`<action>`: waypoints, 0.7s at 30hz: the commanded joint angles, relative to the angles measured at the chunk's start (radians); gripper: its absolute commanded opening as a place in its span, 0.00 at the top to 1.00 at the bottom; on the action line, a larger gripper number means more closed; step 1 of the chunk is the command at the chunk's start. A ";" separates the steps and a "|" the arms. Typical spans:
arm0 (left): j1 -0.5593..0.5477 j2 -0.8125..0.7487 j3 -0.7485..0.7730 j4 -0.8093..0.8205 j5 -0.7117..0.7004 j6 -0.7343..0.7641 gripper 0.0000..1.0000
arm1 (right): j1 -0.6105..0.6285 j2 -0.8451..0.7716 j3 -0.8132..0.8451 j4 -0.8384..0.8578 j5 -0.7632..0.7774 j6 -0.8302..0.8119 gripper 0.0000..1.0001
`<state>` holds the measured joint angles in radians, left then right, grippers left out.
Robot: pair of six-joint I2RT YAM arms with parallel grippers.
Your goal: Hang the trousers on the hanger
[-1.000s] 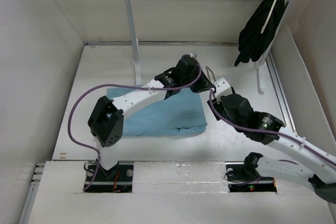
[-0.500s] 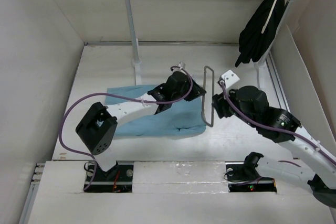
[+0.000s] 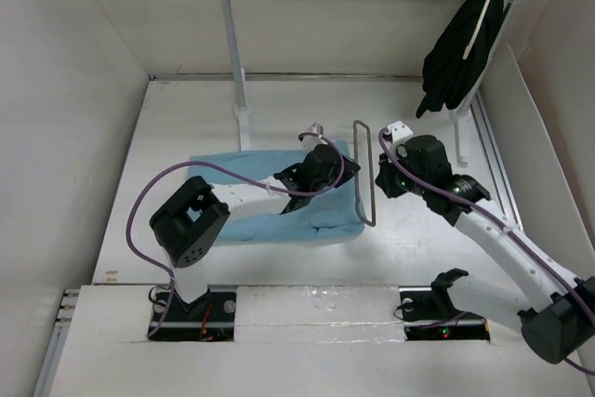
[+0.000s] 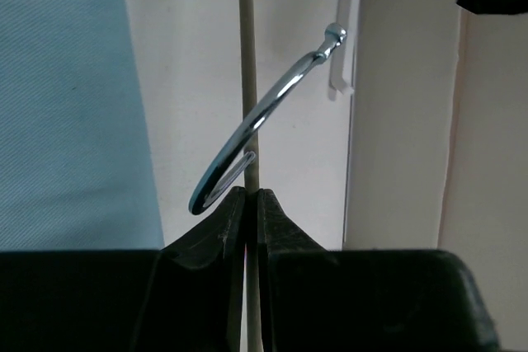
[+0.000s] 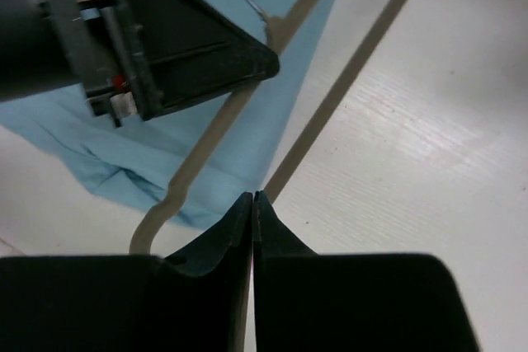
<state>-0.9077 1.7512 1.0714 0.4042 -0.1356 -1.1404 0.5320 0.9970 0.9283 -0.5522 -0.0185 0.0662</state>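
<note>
Two arms: left gripper (image 4: 247,195) pinched tight on thin grey wire-hooked clothes hanger (image 4: 245,39), right gripper shut and empty, at edge of folded light blue cloth trousers (image 3: 321,209), white bench (image 3: 186,118).

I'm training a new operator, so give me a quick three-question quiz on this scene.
1. True or false: the trousers already hang over the hanger.
2. Left claw, right claw: which is shut on the hanger? A left only, B right only, C both.
3. Fill in: the black garment hangs at the far ____ of the top view.
Key: 1 false; 2 A; 3 right.
</note>
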 commanded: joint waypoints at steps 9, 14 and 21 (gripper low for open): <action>-0.115 0.105 0.062 -0.045 -0.300 -0.186 1.00 | -0.222 0.242 -0.071 0.337 -0.403 0.021 0.65; -0.115 0.139 0.022 -0.011 -0.321 -0.248 1.00 | -0.245 0.321 -0.104 0.405 -0.417 0.024 0.62; -0.115 0.114 0.022 -0.039 -0.364 -0.226 1.00 | -0.317 0.382 -0.209 0.515 -0.443 0.073 0.66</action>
<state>-1.0256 1.9045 1.0893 0.3691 -0.4450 -1.3621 0.2371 1.3769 0.7578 -0.1486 -0.4191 0.1131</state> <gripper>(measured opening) 0.032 0.347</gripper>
